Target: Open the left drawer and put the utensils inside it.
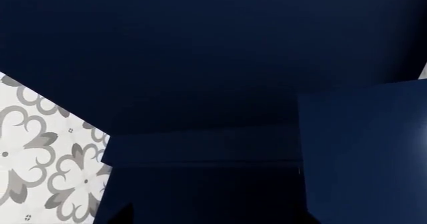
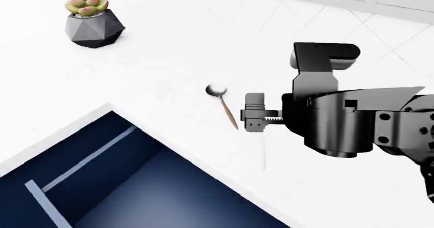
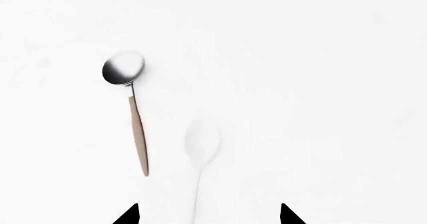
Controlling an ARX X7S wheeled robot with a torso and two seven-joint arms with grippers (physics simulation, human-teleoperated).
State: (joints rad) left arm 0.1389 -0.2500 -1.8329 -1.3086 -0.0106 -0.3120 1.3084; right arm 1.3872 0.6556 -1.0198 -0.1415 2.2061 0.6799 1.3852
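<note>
Navy inside and edged by the pale grey-blue tops of its walls, the left drawer (image 2: 135,187) stands pulled open at about 7 o'clock in the head view, the white countertop's edge running diagonally beside it. Just beyond that edge, near the centre of the view, lies a spoon (image 2: 223,104), shiny metal bowl toward 12 o'clock and reddish-brown handle slanting toward 5 o'clock. Beside its handle, toward 3 o'clock, a second, very pale spoon (image 3: 201,149) lies almost lost against the counter; the right wrist view shows its broad head and thin stem running alongside the first spoon (image 3: 131,109), apart from it. The right gripper (image 3: 209,215) hovers above the pale spoon's stem, its two dark fingertips (image 3: 128,215) spread wide on either side with nothing between them but the stem below. The left gripper cannot be seen; its wrist camera shows only navy cabinet panels (image 1: 213,59) and patterned floor tile (image 1: 40,159). A potted succulent (image 2: 93,17) sits at 10 o'clock.
</note>
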